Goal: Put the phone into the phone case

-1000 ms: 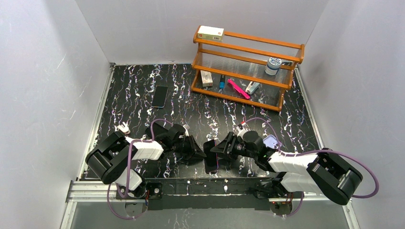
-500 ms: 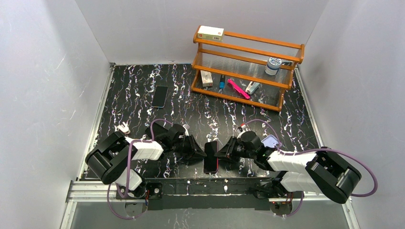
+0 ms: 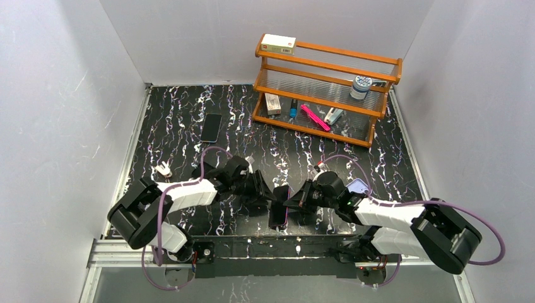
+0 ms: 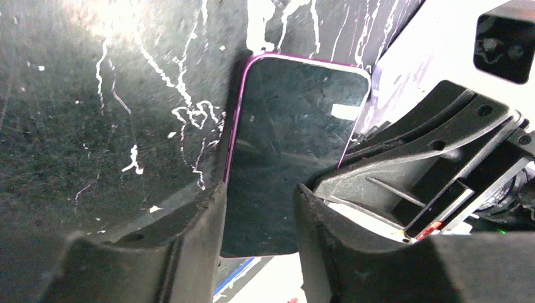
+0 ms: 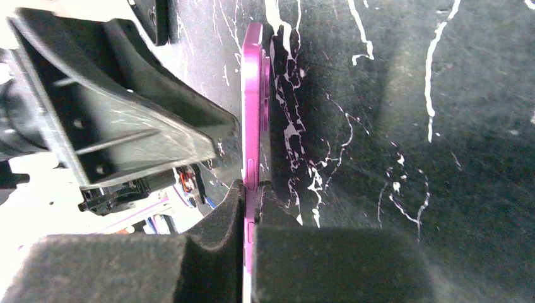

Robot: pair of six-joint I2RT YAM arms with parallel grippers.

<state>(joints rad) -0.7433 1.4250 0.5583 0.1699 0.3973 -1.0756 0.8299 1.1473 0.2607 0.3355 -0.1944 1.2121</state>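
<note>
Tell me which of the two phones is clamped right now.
The purple-edged phone near the front, pinched in the right gripper. The other phone, plain black, lies flat and untouched at the far left.

**Two-arm robot cell in a research lab, boxed in by bare white panels**

A left arm (image 3: 189, 191) and a right arm (image 3: 388, 214), both black and white, stood bolted side by side to an aluminium rail (image 3: 113, 251) at the near edge of a black, white-veined worktop (image 3: 176, 113). Purple cables (image 3: 502, 240) looped from their bases. Blank white walls (image 3: 63, 95) shut in the sides and back. An orange wooden rack (image 3: 328, 63) with clear shelves held a few small items, set out like test props.
</note>
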